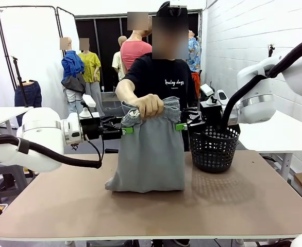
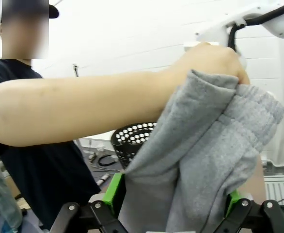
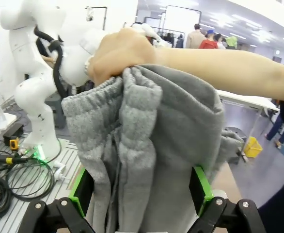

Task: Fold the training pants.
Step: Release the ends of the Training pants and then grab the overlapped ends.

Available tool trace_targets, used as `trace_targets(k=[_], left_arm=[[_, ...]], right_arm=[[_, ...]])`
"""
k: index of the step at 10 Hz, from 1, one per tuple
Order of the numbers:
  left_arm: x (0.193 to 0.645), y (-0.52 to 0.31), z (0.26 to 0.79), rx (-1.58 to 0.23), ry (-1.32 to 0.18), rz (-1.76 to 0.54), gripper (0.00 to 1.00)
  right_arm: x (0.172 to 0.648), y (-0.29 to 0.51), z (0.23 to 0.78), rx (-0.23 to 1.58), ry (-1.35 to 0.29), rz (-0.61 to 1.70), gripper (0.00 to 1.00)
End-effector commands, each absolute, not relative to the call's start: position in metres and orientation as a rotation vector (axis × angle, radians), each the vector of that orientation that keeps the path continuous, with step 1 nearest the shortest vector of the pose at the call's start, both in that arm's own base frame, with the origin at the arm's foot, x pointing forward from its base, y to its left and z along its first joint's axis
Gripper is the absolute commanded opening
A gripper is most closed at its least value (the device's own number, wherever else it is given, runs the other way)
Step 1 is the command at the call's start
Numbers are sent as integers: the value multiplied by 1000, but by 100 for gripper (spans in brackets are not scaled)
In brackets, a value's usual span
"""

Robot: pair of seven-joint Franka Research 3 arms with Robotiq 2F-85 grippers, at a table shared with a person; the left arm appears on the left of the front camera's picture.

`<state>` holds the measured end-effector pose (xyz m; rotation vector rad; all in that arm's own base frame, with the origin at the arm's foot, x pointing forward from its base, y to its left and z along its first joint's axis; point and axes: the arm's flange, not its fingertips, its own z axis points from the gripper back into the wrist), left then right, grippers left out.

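Observation:
A person's hand (image 1: pixel 149 105) holds the light grey training pants (image 1: pixel 150 154) up by the gathered waistband, their lower end resting on the table (image 1: pixel 140 206). My left gripper (image 1: pixel 126 130) stands open at the pants' left edge, and my right gripper (image 1: pixel 181 126) stands open at their right edge, both just below the waistband. In the left wrist view the grey cloth (image 2: pixel 195 174) hangs between the spread green pads (image 2: pixel 114 193). In the right wrist view the pants (image 3: pixel 147 160) likewise hang between the wide-apart pads (image 3: pixel 200 189), with the hand (image 3: pixel 118 53) gripping the waistband above.
A black mesh basket (image 1: pixel 214 146) stands on the table just right of the pants, under my right arm. The person stands at the far edge behind the pants. Cables (image 3: pixel 8 170) lie on the slatted metal surface by the other arm's base in the right wrist view.

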<state>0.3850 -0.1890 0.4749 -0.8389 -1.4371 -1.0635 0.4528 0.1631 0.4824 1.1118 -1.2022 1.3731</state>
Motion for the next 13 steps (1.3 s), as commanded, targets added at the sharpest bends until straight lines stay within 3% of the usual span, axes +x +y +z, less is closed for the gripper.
trace_targets(k=[1, 6, 10, 13], left_arm=[[376, -195, 467, -750, -1513, -1030, 100], [370, -185, 474, -666, -1525, -1034, 100], [380, -184, 472, -810, -1406, -1158, 100], [386, -190, 474, -870, -1397, -1179, 100]], right_arm=[[448, 168, 476, 1074, -1266, 1332, 100], [448, 172, 471, 1115, -1242, 1320, 100], [443, 175, 469, 1272, -1128, 1350, 100], [438, 181, 464, 1302, -1051, 1365, 100]])
